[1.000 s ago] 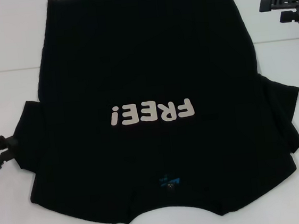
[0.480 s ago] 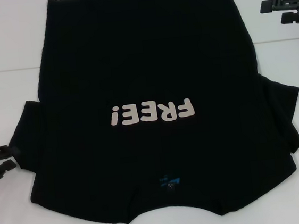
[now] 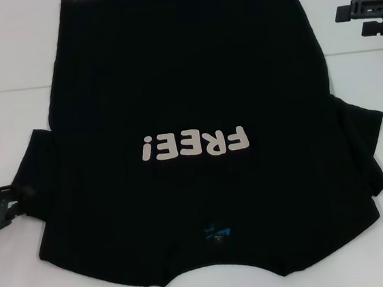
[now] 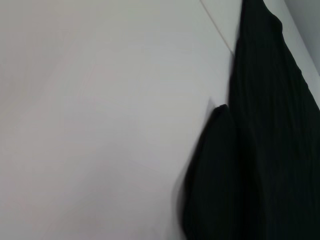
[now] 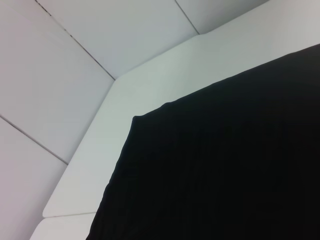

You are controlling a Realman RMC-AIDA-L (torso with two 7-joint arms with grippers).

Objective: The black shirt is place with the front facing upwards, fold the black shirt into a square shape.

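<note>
The black shirt [image 3: 185, 82] lies flat on the white table [image 3: 9, 101], front up, with its collar toward me. Pale "FREE!" lettering [image 3: 195, 144] crosses the chest and a small blue neck label [image 3: 216, 234] shows near the collar. My left gripper [image 3: 6, 206] is open low at the table's left side, its tips at the edge of the left sleeve [image 3: 34, 174]. High at the far right, my right gripper [image 3: 351, 20] hangs open, clear of the cloth. In the left wrist view the shirt [image 4: 260, 150] shows its sleeve edge. The right wrist view shows the shirt [image 5: 225, 165] at a hem corner.
The right sleeve [image 3: 366, 145] lies bunched in folds at the shirt's right side. Bare white table surrounds the shirt on the left and right. The table's far edge [image 5: 150, 65] meets grey wall panels [image 5: 50, 75] in the right wrist view.
My left gripper has come down at the left sleeve's edge. My right gripper has drifted slightly to the right. The shirt has not moved.
</note>
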